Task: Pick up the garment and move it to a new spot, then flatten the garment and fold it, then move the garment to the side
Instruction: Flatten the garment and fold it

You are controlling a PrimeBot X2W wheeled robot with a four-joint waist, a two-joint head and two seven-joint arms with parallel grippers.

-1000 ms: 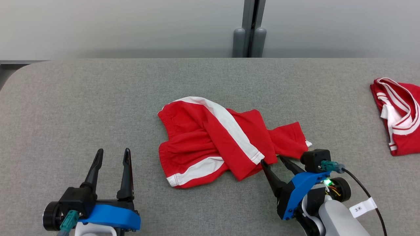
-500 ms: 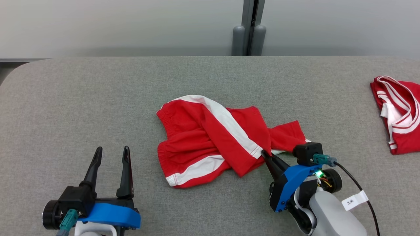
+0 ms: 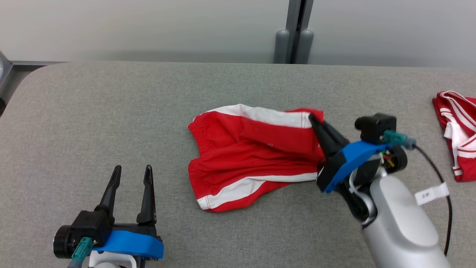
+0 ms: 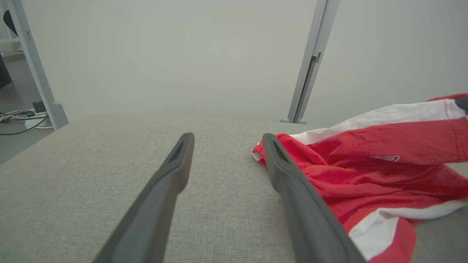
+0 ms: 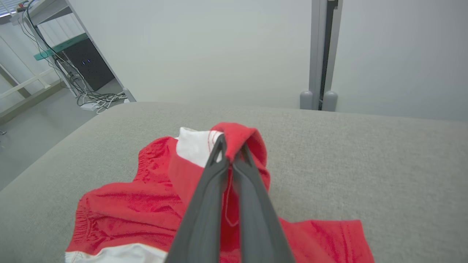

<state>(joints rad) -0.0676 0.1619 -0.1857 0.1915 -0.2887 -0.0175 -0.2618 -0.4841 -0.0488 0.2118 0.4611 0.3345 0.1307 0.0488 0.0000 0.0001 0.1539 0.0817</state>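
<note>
1. Table (image 3: 93, 111). Grey woven cover with a rounded far-left corner. It spans the scene from left to right.

2. Garment (image 3: 253, 160). Red shorts with white side stripes and a gathered elastic waistband.
- Position: middle of the table, waistband toward the left, body rumpled in long folds. The far-right corner is raised off the cover and the rest lies on it.
- Handling, as a judgement: light, soft and limp, and not fragile. It will sag and twist under any single hold. The cloth will probably cling to the woven cover rather than slide, so lifting suits it better than dragging.
- Where to hold, as a judgement: the stitched hem corners and the two ends of the waistband, where the fabric is doubled. Two holds set apart would keep it spread for flattening.

3. Second garment (image 3: 455, 141). Red and white, folded at the right edge of the table, well apart from the first.

4. Right gripper (image 3: 312, 117). At the right of the garment, with the fingers pressed together. They pinch the garment's hem where the white stripe ends, and a lip of red cloth folds over the tips.

5. Left gripper (image 3: 133, 169). Near left, low over the table, fingers spread with nothing between them. It is apart from the garment, whose waistband lies to its right.
</note>
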